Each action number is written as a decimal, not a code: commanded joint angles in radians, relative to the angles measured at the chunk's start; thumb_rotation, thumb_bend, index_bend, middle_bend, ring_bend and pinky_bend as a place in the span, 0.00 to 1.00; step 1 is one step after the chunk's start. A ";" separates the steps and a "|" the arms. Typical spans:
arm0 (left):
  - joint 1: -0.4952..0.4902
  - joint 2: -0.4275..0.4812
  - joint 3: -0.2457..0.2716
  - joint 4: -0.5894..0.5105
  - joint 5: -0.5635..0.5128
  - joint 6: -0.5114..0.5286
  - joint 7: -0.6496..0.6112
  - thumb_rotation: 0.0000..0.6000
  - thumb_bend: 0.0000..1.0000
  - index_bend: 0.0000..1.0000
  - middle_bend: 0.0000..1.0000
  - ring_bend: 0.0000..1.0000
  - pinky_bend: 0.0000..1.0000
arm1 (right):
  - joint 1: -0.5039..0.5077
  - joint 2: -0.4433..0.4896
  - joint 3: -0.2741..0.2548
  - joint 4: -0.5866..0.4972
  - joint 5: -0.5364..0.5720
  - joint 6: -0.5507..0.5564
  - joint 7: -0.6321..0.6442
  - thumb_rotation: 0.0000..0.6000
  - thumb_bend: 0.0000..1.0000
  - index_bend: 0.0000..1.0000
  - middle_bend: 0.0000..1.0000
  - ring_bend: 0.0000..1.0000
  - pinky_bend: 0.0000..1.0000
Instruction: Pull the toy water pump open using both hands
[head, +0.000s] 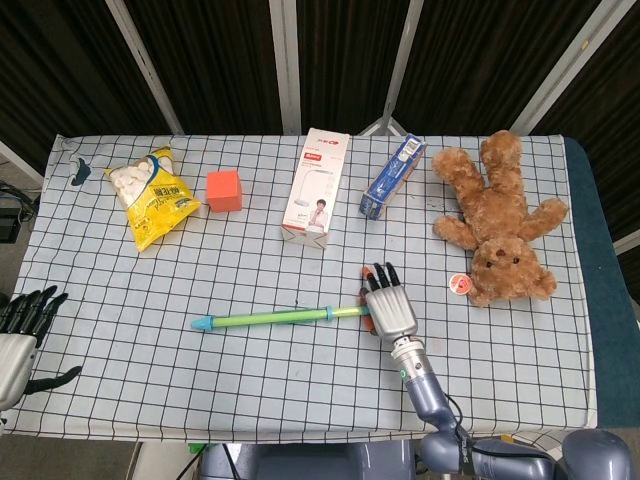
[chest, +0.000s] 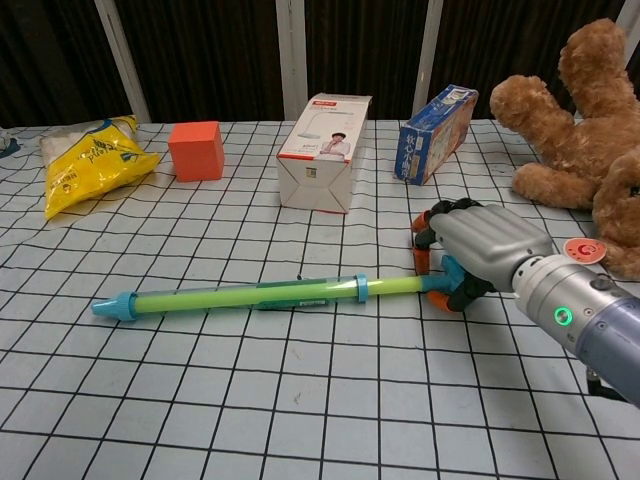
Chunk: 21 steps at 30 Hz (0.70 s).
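While the head view takes in the whole checked table (head: 120, 330) from above, only it shows my left hand (head: 25, 325), off the table's edge at about eight o'clock, holding nothing, its dark fingers apart. The chest view leaves that hand out but gives a low side look at my right hand (chest: 470, 255), which the overhead view shows mostly from the back.

One toy pump (head: 270, 318) lies flat near the table's middle, its blue tip pointing to nine o'clock and its rod end at three o'clock, where my right hand is. From the chest camera, my right fingers (chest: 432, 228) curl down over the pump's blue handle end with the thumb tucked beneath it, orange fingertips at the cloth; the hand is wrapped around that end. The forearm runs back toward five o'clock in the head view.

Counting the rest: one yellow snack bag (head: 155, 195) at ten o'clock, one orange cube (head: 224, 190) beside it, one white carton (head: 316, 187) at twelve o'clock, one blue box (head: 392, 176) leaning at one o'clock, one brown teddy bear (head: 497, 220) at two o'clock, and one small red disc (head: 459, 284) next to the bear's head.
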 joint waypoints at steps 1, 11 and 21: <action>0.000 -0.002 0.000 0.000 0.004 0.004 -0.001 1.00 0.04 0.00 0.00 0.00 0.00 | 0.000 0.005 -0.003 -0.007 0.002 0.008 -0.004 1.00 0.42 0.56 0.21 0.02 0.00; 0.003 -0.005 0.002 0.001 0.015 0.014 0.001 1.00 0.04 0.00 0.00 0.00 0.00 | -0.017 0.056 -0.022 -0.066 -0.011 0.054 0.000 1.00 0.43 0.62 0.24 0.02 0.00; -0.007 -0.006 0.006 -0.016 0.018 -0.007 0.022 1.00 0.07 0.00 0.00 0.00 0.00 | -0.074 0.190 -0.059 -0.181 -0.022 0.096 0.047 1.00 0.43 0.62 0.24 0.02 0.00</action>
